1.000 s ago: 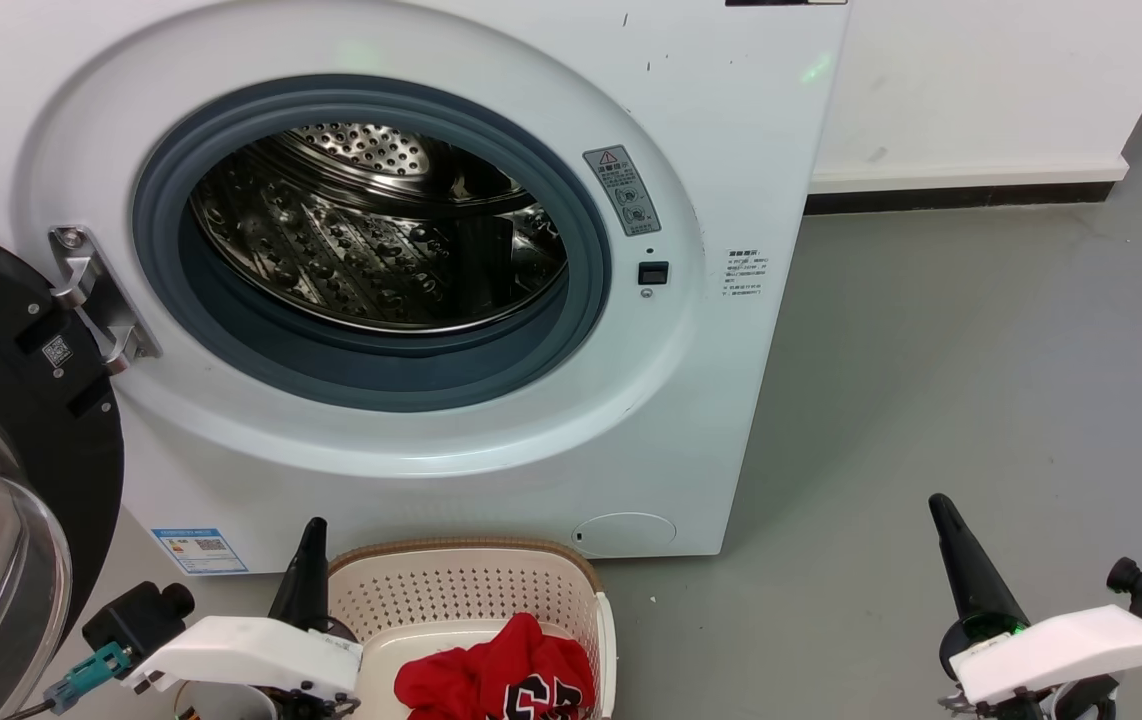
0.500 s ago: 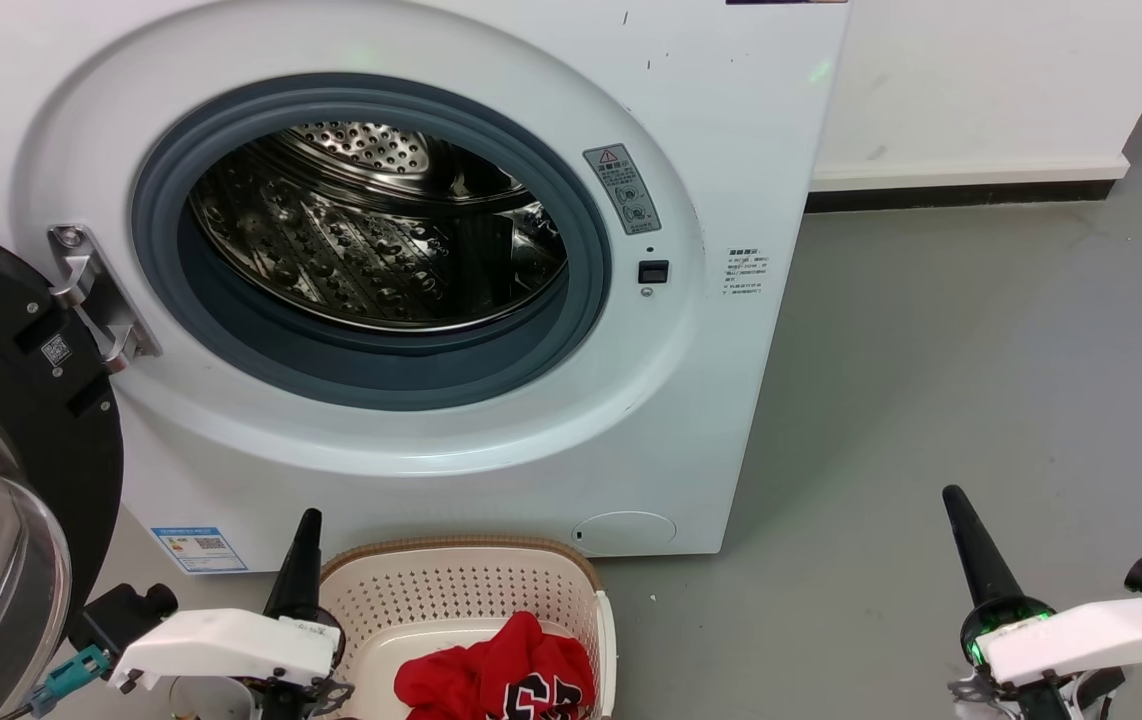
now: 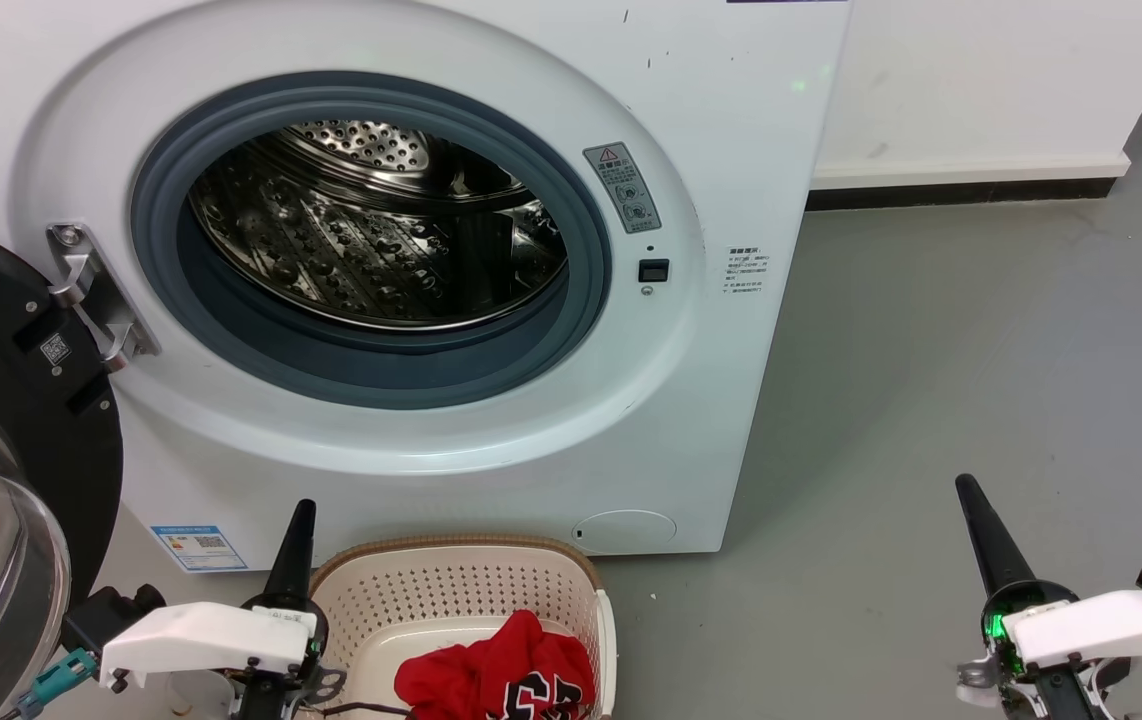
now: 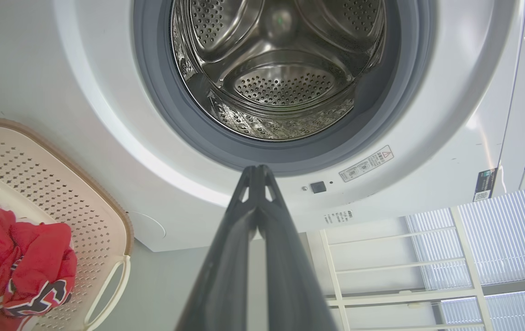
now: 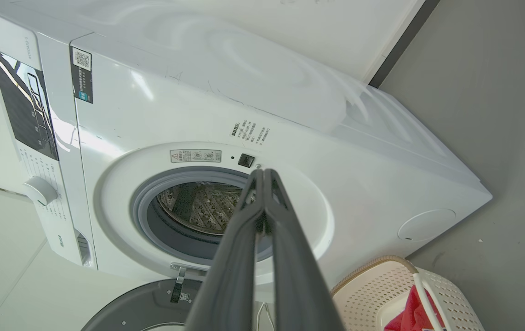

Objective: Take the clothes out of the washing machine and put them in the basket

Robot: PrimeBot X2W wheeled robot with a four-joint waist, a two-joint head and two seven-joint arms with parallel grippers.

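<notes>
The white washing machine [image 3: 731, 120] fills the head view, its round porthole open onto a bare steel drum [image 3: 371, 230]; the drum [image 4: 281, 82] looks just as bare from the left wrist. Below it stands the cream basket [image 3: 461, 590] holding red clothes [image 3: 501, 670], one a jersey with black-and-white numerals. They also lie in the basket [image 4: 83, 197] as red clothes [image 4: 19, 257] at the left wrist view's lower left. My left gripper [image 3: 304, 508] is shut beside the basket's left rim, tips pressed together [image 4: 258, 169]. My right gripper [image 3: 964, 484] hangs shut over the floor, fingers closed [image 5: 262, 171].
The machine's dark glass door [image 3: 1, 480] stands swung open at the left, close to my left arm. Grey floor [image 3: 981, 330] stretches to the right of the machine, bounded by a white wall with a dark skirting [image 3: 961, 195]. A white shelf frame [image 4: 382, 271] shows in the left wrist view.
Both grippers have drifted slightly: the left one leftward, the right one further right. Clothes, basket and drum are unchanged.
</notes>
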